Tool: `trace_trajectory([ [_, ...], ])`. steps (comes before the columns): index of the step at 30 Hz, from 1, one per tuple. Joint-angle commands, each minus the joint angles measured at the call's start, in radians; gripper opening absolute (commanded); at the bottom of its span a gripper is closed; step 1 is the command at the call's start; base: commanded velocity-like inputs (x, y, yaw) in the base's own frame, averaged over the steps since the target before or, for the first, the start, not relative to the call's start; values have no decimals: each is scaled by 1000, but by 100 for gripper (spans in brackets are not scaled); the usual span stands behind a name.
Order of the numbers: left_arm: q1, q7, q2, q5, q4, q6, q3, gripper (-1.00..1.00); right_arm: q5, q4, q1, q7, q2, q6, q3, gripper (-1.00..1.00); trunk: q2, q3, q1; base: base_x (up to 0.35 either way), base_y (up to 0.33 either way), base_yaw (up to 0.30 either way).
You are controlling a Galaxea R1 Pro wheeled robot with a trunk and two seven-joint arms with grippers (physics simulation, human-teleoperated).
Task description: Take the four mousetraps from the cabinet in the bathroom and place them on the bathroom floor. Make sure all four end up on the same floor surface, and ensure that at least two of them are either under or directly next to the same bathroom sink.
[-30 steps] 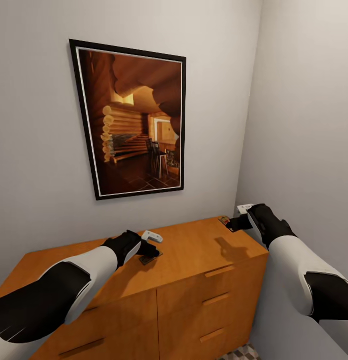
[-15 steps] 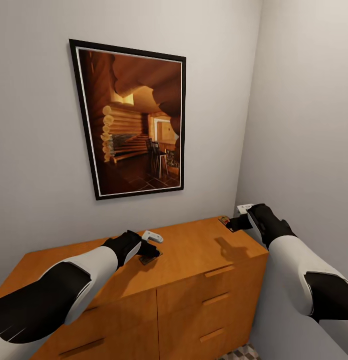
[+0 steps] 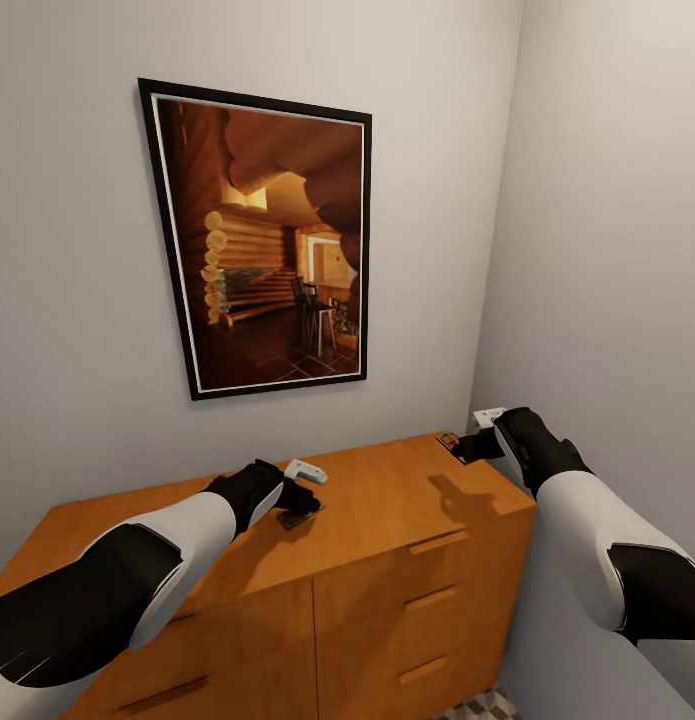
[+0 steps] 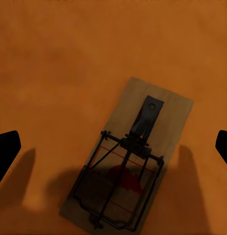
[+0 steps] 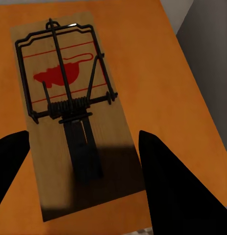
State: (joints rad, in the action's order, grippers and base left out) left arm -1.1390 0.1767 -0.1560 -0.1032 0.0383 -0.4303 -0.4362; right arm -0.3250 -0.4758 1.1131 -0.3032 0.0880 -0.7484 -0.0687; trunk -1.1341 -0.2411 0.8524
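The orange-brown cabinet (image 3: 387, 500) stands against the wall, and two mousetraps lie flat on its top. One mousetrap (image 3: 299, 518) (image 4: 130, 156) is near the middle. My left gripper (image 3: 299, 497) (image 4: 115, 142) hovers open just above it, fingers (image 4: 5, 152) wide on either side. The other mousetrap (image 3: 448, 439) (image 5: 69, 107) lies at the back right corner. There my right gripper (image 3: 474, 446) (image 5: 83, 139) is open, its fingers (image 5: 177, 181) straddling the trap's near end. A patch of bathroom floor (image 3: 482, 705) shows at the cabinet's foot. The sink is out of view.
A framed picture (image 3: 267, 240) of a log interior hangs on the wall above the cabinet. The side wall (image 3: 607, 250) runs close along the cabinet's right end. The drawer fronts carry slim bar handles (image 3: 437, 543).
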Motion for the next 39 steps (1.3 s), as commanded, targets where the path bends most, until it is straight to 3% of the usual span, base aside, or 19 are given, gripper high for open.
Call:
trace_trajectory([
  [1,-1,1,0,-10,1,-5,-9,100,-11,-1,1,-8,-1,-3,-6,-100,-1,-1,0,0,0,0],
  [10,-1,-10,2,-15,8,-7,-7,100,-12,-3,1,-8,-1,-3,-6,-100,-1,-1,0,0,0,0],
  [20,-1,-96,1,-23,8,-7,-7,100,-12,-3,1,-8,-1,-3,-5,-100,-1,-1,0,0,0,0],
  [30,-1,-110,0,-24,9,-7,-6,100,-12,-3,1,-8,-1,-4,-5,-100,-71,-33,38,0,0,0],
  [39,-1,-110,-2,-24,11,-6,-6,100,-12,-3,1,-8,0,-5,-6,-100,-71,-33,38,0,0,0],
])
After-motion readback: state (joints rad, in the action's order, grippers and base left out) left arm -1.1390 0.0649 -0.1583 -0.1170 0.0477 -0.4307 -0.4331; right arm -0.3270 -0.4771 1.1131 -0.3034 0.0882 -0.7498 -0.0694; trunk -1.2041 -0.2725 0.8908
